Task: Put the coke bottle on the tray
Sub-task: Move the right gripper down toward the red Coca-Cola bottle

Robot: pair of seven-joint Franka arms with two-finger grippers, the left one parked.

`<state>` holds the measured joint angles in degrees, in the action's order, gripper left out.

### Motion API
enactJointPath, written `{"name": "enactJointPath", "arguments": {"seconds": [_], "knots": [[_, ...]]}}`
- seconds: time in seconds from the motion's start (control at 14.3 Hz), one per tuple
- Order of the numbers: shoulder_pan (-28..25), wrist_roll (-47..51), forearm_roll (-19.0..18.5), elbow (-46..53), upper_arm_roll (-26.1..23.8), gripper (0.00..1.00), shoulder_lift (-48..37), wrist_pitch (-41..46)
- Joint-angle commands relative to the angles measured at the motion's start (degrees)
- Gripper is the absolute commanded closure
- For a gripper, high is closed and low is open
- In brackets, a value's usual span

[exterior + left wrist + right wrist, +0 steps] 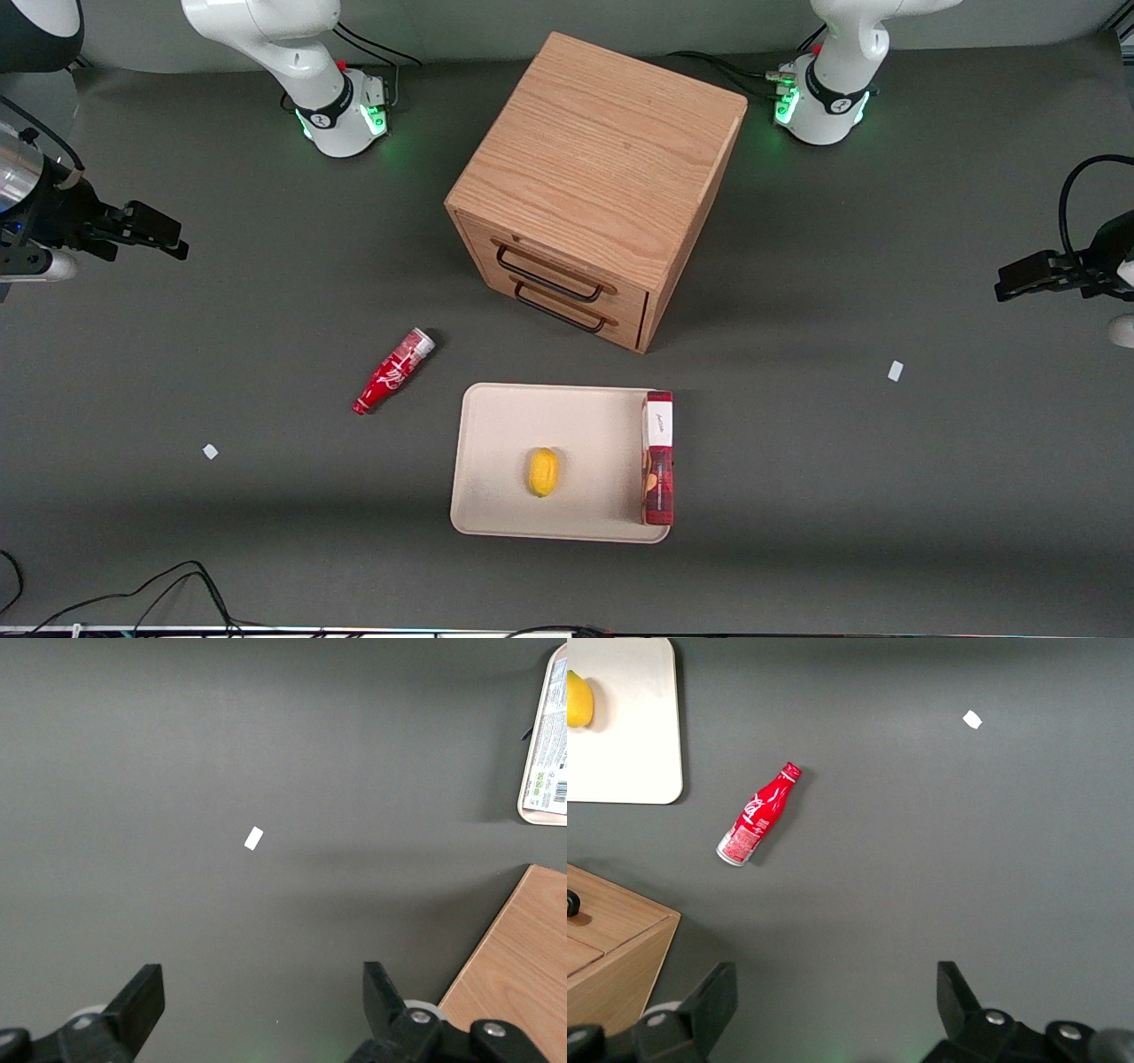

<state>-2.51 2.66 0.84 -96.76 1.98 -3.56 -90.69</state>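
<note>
The coke bottle (394,370) is small, slim and red with white lettering. It lies on its side on the dark table, beside the cream-beige tray (505,425), toward the working arm's end. Its red cap points toward the front camera and its silvery base away from it. The right wrist view shows the bottle (757,815) and a corner of the tray (629,744). My right gripper (173,239) hangs open and empty above the table toward the working arm's end, well apart from the bottle. Its fingers (709,1001) stand wide over bare table, the gripper (833,992) holding nothing.
A yellow lemon (543,471) and a long red box (657,456) lie on the tray. A big wooden drawer cabinet (602,177) stands farther from the front camera than the tray. Small white scraps (210,451) (895,370) lie on the table.
</note>
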Motion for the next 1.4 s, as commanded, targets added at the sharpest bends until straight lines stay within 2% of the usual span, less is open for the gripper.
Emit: {"name": "enactJointPath", "arguments": {"seconds": [0.0,0.35,0.49,0.91,1.33], "knots": [[-0.57,1.47,-0.41,1.48,0.13,0.00,0.84,1.65],[-2.32,1.73,-0.05,1.66,0.05,0.00,3.29,0.87],[-3.55,8.02,1.43,1.83,-0.13,0.00,5.22,-0.54],[-4.52,20.69,1.35,1.48,-5.83,0.00,13.48,-8.18],[-4.96,38.71,1.35,-0.36,-7.95,0.00,22.36,-16.18]]}}
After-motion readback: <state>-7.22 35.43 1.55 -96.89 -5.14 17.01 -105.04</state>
